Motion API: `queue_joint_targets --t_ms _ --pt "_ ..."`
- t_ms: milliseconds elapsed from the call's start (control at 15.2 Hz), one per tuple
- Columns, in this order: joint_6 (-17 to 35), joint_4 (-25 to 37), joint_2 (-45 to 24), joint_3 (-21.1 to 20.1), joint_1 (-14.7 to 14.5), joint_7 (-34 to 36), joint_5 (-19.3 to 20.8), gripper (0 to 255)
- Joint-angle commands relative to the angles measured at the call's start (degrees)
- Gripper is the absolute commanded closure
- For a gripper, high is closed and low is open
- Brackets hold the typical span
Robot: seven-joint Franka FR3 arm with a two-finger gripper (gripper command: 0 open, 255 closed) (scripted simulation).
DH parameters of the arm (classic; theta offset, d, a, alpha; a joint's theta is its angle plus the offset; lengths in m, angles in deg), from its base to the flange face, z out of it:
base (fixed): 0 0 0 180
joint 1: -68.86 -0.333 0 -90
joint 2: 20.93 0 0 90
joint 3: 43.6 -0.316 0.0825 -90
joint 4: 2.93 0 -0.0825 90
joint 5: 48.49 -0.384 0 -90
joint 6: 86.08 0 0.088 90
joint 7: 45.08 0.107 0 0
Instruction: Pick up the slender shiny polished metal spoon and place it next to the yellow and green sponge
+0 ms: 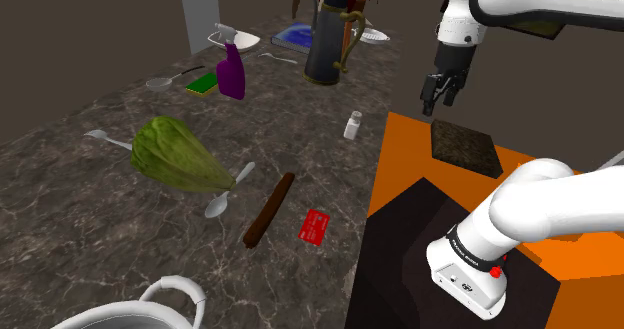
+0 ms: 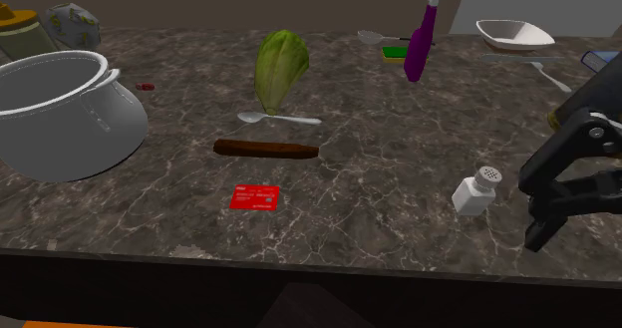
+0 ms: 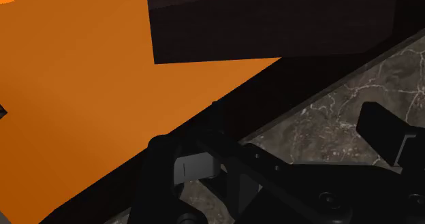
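Jaws spread and empty over the orange stand (image 1: 400, 167), the gripper (image 1: 438, 101) had yet to approach the spoon (image 1: 229, 190), at 8 o'clock in the shoulder view, beside the lettuce (image 1: 175, 155) on the counter (image 1: 100, 239), well apart from the sponge (image 1: 203, 84).

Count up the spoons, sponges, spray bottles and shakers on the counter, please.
Spoons: 3
Sponges: 1
Spray bottles: 1
Shakers: 1
Total: 6
A thin utensil by the white bowl is too small to tell.
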Motion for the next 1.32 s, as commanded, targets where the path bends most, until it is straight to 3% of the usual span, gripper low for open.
queue_joint_targets --t_ms 0,660,1254 --pt "0.0 0.0 0.0 0.0 0.0 0.0 0.0 0" --pt "12.18 -7.2 -1.1 -10.32 -3.38 18.53 -14.25 0" --pt "27.3 -6.68 -10.54 -20.7 -5.76 33.73 -24.45 0"
